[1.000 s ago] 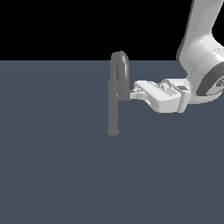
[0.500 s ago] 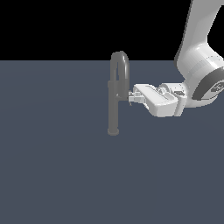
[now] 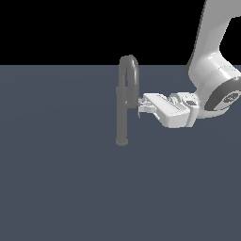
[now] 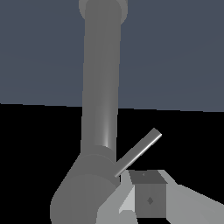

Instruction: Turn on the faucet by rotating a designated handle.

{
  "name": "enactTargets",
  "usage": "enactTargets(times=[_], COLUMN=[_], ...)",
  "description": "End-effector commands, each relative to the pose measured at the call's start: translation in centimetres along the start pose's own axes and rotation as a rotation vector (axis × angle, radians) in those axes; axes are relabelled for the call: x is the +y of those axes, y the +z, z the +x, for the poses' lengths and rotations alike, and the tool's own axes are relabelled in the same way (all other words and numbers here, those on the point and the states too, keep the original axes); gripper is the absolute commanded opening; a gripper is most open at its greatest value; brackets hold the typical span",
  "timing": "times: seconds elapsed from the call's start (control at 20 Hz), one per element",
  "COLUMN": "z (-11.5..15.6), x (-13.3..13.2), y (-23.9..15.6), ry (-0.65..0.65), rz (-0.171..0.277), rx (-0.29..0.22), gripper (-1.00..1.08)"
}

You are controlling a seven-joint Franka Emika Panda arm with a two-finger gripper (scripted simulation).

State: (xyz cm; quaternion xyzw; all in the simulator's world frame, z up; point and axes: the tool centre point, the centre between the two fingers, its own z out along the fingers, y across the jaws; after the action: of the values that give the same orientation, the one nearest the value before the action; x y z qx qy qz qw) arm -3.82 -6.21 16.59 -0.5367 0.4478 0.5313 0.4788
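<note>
Exterior view shows the worktop [image 3: 56,188] bare toward every edge, so the arm has free room. Near its middle stands the faucet [image 3: 122,117], rigid metal, fixed upright. Its handle [image 4: 138,152], a thin stiff rod off the collar, likely turns easily if pushed near the tip. I cannot tell whether the end effector [image 3: 140,107], right beside it, is apart or together.

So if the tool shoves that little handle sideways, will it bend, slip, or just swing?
The handle looks like a thin, straight metal rod, so it is probably stiff and should swing at the collar rather than flex. Its smooth round surface may let the tool slide off. The faucet stands upright like a fixed pipe, so it is unlikely to tip.
</note>
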Motion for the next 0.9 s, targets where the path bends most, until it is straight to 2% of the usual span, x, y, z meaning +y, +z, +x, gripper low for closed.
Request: enactTargets(times=[0.0,0.1,0.15,0.85], z=[4.3,4.8,0.6,5.1], x=[-0.7,-0.8,0.0,-3.3], y=[0.1,0.1,-0.1,0.0], ry=[0.043,0.047,0.009,0.045], rz=[0.034,0.035,-0.001,0.033], rx=[0.023,0.023,-0.009,0.022], gripper=[-1.00,-1.00,-1.00,-1.00])
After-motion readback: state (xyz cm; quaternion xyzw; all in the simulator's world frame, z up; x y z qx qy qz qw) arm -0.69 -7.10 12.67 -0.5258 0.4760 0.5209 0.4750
